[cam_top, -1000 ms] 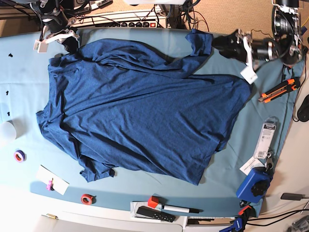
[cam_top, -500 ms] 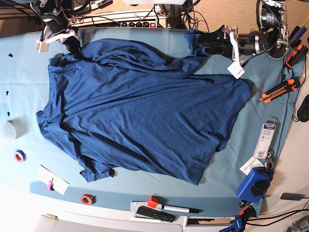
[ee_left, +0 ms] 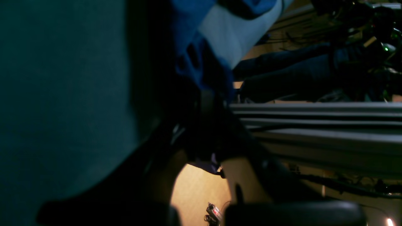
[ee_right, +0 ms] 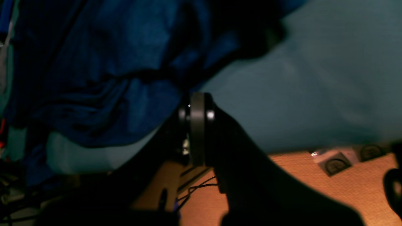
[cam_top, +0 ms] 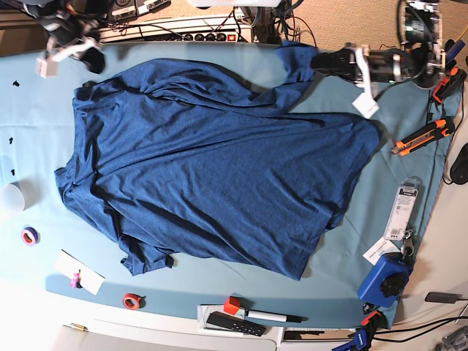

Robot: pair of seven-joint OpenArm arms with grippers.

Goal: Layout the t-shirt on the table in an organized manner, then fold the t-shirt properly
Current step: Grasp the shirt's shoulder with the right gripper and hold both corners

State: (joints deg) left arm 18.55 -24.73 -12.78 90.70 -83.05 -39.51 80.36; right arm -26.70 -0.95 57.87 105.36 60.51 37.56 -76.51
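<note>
Just clamped: left gripper [cam_top: 319,60] pinching the sleeve of the wrinkled navy-blue cotton t-shirt [cam_top: 212,157] (spreading can proceed); right gripper [cam_top: 93,62], jaws pressed together, lifted off its far corner.

L gripper [cam_top: 316,60] at t-shirt [cam_top: 212,161] far sleeve, jaws closed on its fabric, arm reaching in low over table edge. R gripper [cam_top: 93,62] closed, empty, just off shirt's other far corner.

You've got a dark navy heathered cotton t-shirt [cam_top: 212,168], matt & wrinkled, on the smooth teal cloth-covered table [cam_top: 29,110].
</note>
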